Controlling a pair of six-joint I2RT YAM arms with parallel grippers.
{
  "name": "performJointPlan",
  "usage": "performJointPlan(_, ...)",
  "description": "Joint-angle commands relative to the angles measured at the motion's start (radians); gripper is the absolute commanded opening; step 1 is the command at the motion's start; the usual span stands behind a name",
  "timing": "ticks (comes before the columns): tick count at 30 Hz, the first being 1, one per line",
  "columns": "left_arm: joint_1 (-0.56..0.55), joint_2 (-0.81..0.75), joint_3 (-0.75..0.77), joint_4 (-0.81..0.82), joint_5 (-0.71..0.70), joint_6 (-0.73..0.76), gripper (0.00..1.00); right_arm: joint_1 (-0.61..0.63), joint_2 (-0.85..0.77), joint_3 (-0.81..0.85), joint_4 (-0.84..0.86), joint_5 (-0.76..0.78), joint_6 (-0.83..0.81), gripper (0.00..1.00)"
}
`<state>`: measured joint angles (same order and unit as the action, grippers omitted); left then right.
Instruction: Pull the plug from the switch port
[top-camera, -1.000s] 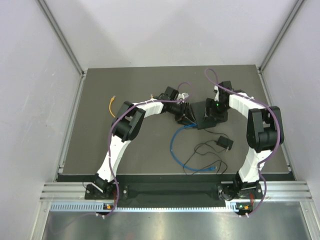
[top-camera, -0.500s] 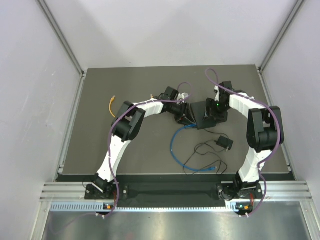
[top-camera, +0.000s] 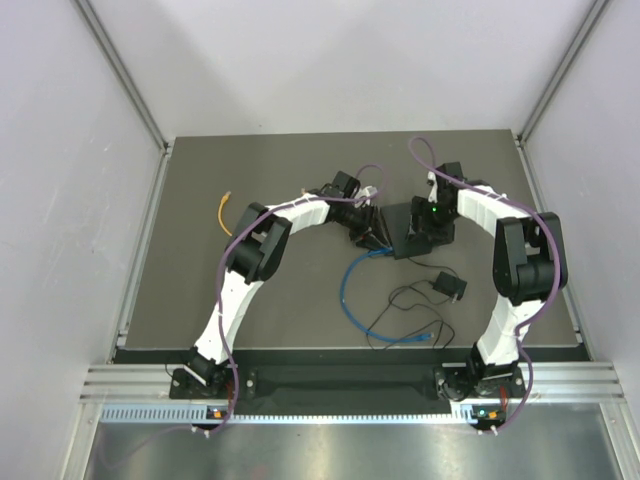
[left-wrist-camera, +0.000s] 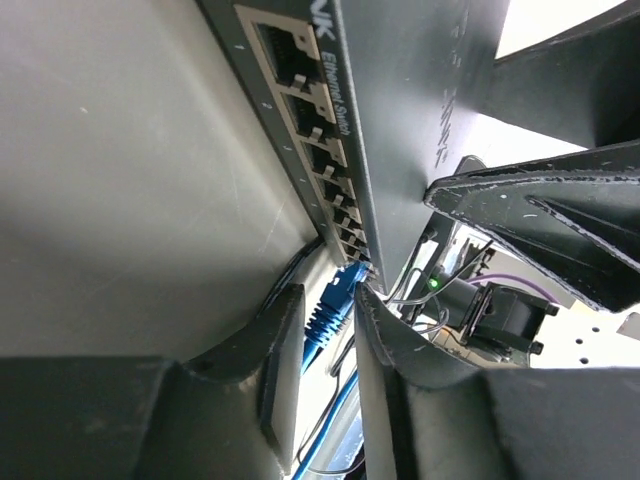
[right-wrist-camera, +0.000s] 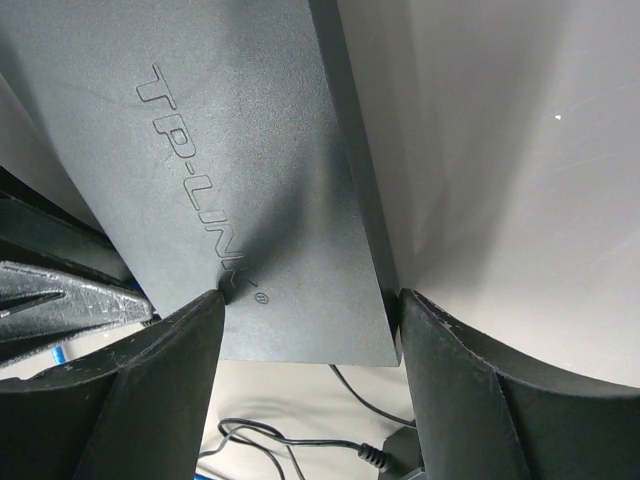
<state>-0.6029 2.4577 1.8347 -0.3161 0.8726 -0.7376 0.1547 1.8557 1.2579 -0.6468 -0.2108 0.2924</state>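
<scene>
The switch (top-camera: 408, 232) is a flat matte-black box marked TP-LINK (right-wrist-camera: 250, 150) in the middle of the table. Its row of ports (left-wrist-camera: 300, 110) faces my left wrist camera. A blue plug (left-wrist-camera: 335, 298) on a blue cable (top-camera: 345, 290) has its tip at the last port of the row. My left gripper (left-wrist-camera: 330, 295) is closing around the plug, with a finger at each side; it also shows in the top view (top-camera: 374, 238). My right gripper (right-wrist-camera: 310, 300) is part open around the switch's near end, its fingers at both edges, and shows in the top view (top-camera: 428, 224).
A small black cube adapter (top-camera: 449, 286) with a thin black wire (top-camera: 400, 320) lies on the table near the right arm. The blue cable's free end (top-camera: 428, 338) lies near the front edge. An orange cable (top-camera: 224, 212) lies at the left.
</scene>
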Motion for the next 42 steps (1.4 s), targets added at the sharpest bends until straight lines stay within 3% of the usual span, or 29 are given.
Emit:
performJointPlan(1,-0.023,0.032,0.034,-0.044,-0.078,0.036,0.31,0.057,0.03,0.011,0.003,-0.033,0.022,0.68)
performJointPlan(4,-0.023,0.037,0.032,-0.061,-0.092,0.038,0.27,0.06,0.033,0.014,-0.001,-0.03,0.022,0.68)
performJointPlan(10,-0.023,0.043,0.051,-0.066,-0.087,0.046,0.0,0.08,0.034,0.023,-0.01,-0.001,0.01,0.68)
performJointPlan(18,-0.024,0.03,0.038,-0.142,-0.115,0.141,0.0,0.08,0.04,0.038,-0.03,0.056,-0.021,0.68)
performJointPlan(21,-0.023,0.037,0.058,-0.215,-0.144,0.19,0.0,0.082,0.049,0.037,-0.025,0.044,-0.018,0.61)
performJointPlan(24,-0.015,0.021,0.035,-0.166,-0.104,0.182,0.0,0.08,0.04,0.026,-0.019,0.021,-0.012,0.6)
performJointPlan(28,-0.008,-0.019,-0.015,-0.074,-0.081,0.155,0.4,0.08,0.036,0.006,-0.014,0.005,-0.009,0.6)
performJointPlan(30,0.0,-0.032,-0.02,-0.055,-0.089,0.152,0.46,0.082,0.033,-0.002,-0.013,0.005,-0.007,0.61)
performJointPlan(37,0.018,-0.086,-0.115,0.121,-0.052,0.069,0.51,0.08,0.034,0.0,-0.013,0.001,-0.006,0.61)
performJointPlan(42,0.017,-0.069,-0.114,0.124,-0.02,0.058,0.36,0.082,0.036,0.006,-0.016,0.002,-0.009,0.61)
